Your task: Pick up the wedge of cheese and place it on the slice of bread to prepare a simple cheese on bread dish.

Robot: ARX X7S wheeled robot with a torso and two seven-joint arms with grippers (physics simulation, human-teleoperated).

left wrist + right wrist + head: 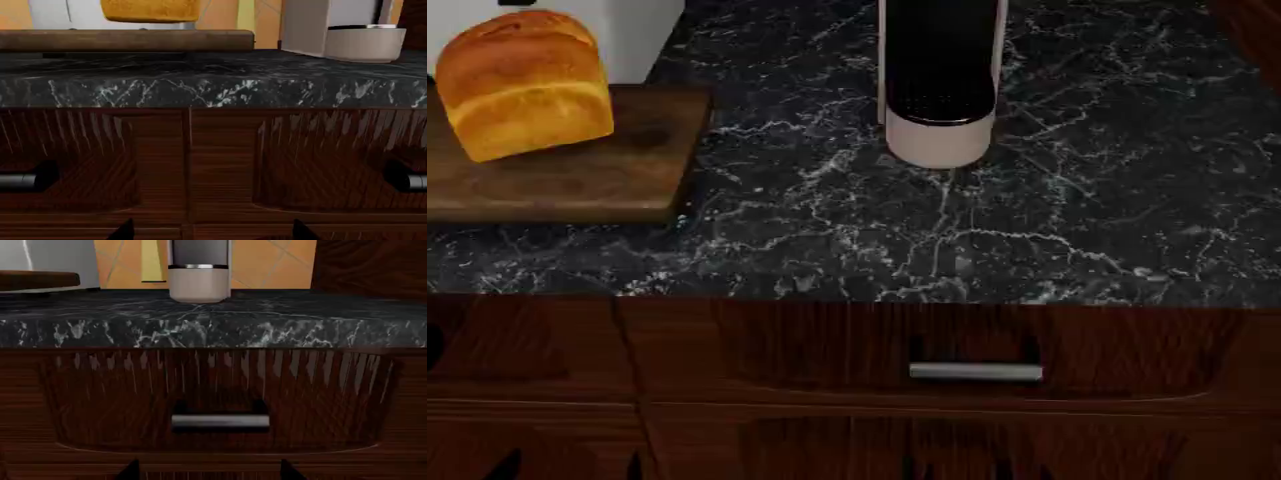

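The head camera looks steeply down on the counter (961,230) and the drawer (974,345) fronts. Both wrist cameras sit low and close, facing the drawers level with the counter edge. All views share the board (574,170) and the machine (941,80).

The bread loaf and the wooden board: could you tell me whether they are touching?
Not touching. In the left wrist view the slice of bread is just above the wooden board, with a gap under its base.
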